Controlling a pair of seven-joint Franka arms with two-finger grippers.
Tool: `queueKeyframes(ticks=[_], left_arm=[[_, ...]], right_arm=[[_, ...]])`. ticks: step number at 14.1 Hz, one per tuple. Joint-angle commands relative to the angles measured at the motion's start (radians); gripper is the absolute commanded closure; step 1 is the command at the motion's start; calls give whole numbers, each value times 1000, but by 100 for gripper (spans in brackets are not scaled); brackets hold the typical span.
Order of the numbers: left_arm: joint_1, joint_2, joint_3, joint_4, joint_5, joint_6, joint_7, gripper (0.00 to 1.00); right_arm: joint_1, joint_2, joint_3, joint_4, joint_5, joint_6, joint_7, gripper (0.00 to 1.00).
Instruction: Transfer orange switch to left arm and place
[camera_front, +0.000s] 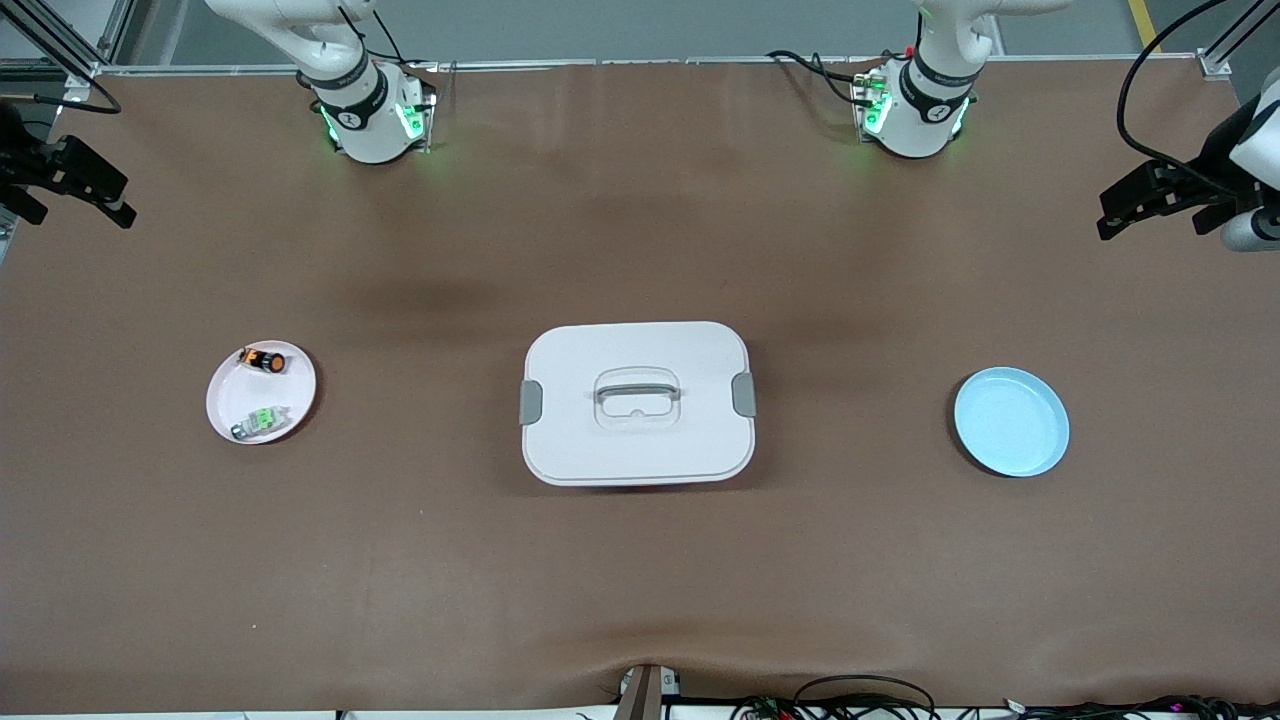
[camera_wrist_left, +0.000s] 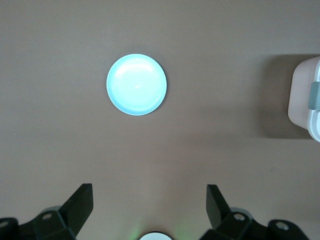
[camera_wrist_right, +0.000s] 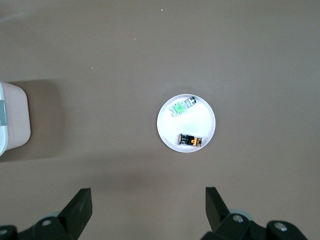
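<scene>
I read no brand or label anywhere. The orange switch (camera_front: 262, 360) lies on the pink plate (camera_front: 228, 410), left of centre in the front view, toward the right arm's end of the tabletop (camera_front: 640, 580); the green-topped switch (camera_front: 260, 421) lies on the same plate, nearer the front camera. The box (camera_front: 637, 400) sits mid-frame, between that plate and the blue plate (camera_front: 1011, 421). The left gripper (camera_wrist_left: 150, 200) hangs over bare tabletop, jaws spread; the right gripper (camera_wrist_right: 148, 202) likewise. Writing on the switches, if any, seems too small to tell.

Orange switch (camera_front: 262, 360) on pink plate (camera_front: 228, 400)
</scene>
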Motion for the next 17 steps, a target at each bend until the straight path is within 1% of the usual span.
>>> queueKeyframes(ticks=[1,8,11,14,17], left_arm=[[1,3,-3,20,22,-11,20,0],[4,19,2,36,22,-11,20,0],[4,17,2,27,20,-22,24,0],[4,16,2,24,25,-33,23,0],[1,22,0,24,41,-19,23,0]], right_arm=[[-6,11,4,32,4,-14,-8,0],[-8,13,4,30,4,-17,-8,0],[-15,28,1,27,4,-52,-14,0],[-61,60,1,10,13,-121,-68,0],[-77,70,1,-20,12,-106,-74,0]])
